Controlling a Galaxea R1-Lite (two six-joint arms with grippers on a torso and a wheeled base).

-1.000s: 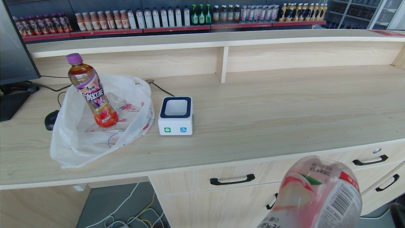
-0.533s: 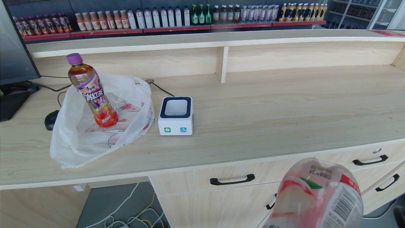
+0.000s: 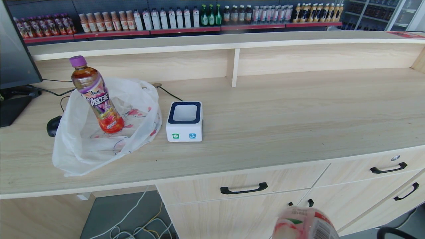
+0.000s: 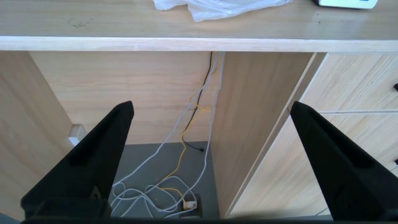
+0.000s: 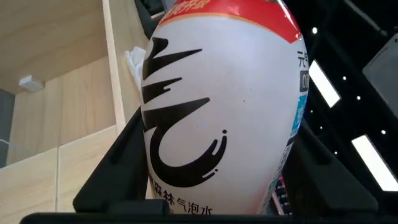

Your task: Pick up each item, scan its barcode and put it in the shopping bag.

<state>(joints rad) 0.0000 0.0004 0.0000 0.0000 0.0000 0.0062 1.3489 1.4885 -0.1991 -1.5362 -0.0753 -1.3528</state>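
On the wooden desk we see the white shopping bag lying open towards its left end. A tea bottle with a purple cap stands inside it, leaning a little to the left. Just beside the bag, on its right, sits the white barcode scanner with its dark-framed window facing up, apart from the plastic.

Our right gripper has its fingers pinching the peach drink bottle from both sides. In the head view that bottle is low in front of the drawers, below the desk's edge and well apart from both the scanner and the bag.

Our left gripper hangs below the desk's front edge with its fingers spread wide and nothing between them. Past it we see loose cables running down to the floor.

A black mouse lies just left of the bag, near a dark monitor. Rows of drinks line the shelf behind the desk.
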